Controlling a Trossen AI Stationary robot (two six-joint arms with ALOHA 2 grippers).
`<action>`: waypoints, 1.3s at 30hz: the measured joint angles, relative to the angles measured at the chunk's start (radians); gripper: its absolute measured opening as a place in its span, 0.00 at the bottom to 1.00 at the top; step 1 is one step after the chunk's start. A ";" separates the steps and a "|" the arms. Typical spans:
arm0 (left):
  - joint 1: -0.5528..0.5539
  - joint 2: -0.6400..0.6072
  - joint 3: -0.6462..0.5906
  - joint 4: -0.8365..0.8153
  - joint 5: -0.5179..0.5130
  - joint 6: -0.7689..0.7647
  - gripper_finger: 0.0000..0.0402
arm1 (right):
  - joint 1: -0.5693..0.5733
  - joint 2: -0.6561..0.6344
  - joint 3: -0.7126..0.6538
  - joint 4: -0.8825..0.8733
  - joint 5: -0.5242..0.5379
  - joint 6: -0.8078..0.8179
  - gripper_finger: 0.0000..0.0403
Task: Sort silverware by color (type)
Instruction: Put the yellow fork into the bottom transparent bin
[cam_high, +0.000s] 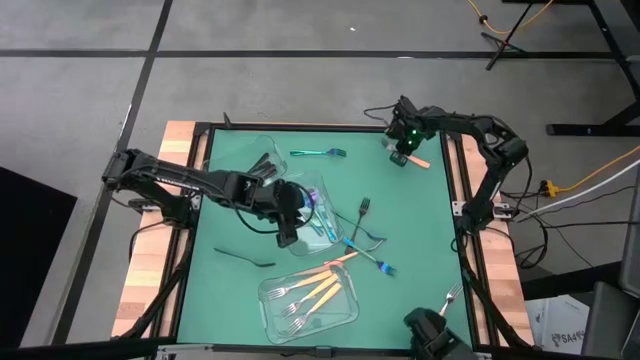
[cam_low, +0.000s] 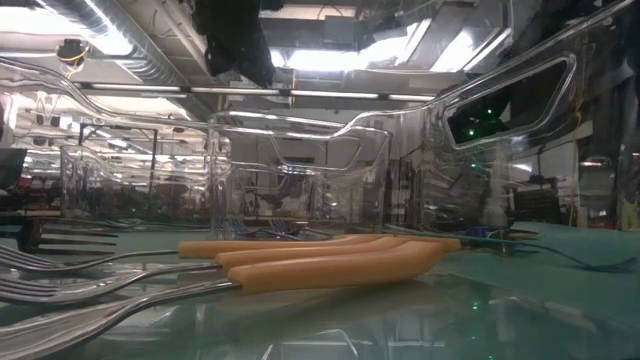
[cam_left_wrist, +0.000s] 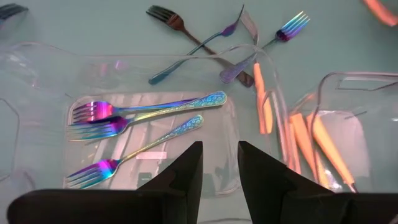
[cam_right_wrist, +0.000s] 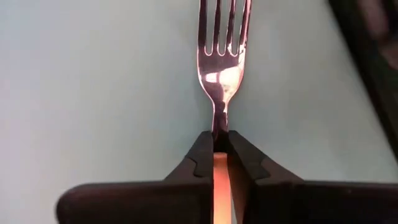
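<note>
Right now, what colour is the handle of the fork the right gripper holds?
Orange handle, silver tines; right wrist view shows it best.

Overhead: straight down on whole green table (cam_high: 420, 290). Low: at surface level, hard against orange-handled forks (cam_low: 330, 262), also seen overhead. Wrists: close, looking past own fingers.

Green table (cam_high: 240, 295), cutlery scattered and boxed.
Three clear containers (cam_high: 308, 295) sit on it; loose iridescent forks (cam_high: 318, 153) and a black fork (cam_high: 243, 257) lie on the mat.
</note>
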 joint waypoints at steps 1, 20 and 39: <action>0.000 -0.009 0.000 -0.002 0.000 0.000 0.23 | 0.019 -0.004 -0.001 -0.004 0.001 0.000 0.01; -0.054 -0.233 0.000 -0.301 -0.015 -0.058 0.23 | 0.512 -0.353 -0.001 -0.160 0.009 0.215 0.01; -0.197 -0.232 -0.027 -0.368 -0.038 -0.292 0.23 | 1.199 -0.395 0.147 0.300 -0.074 0.559 0.00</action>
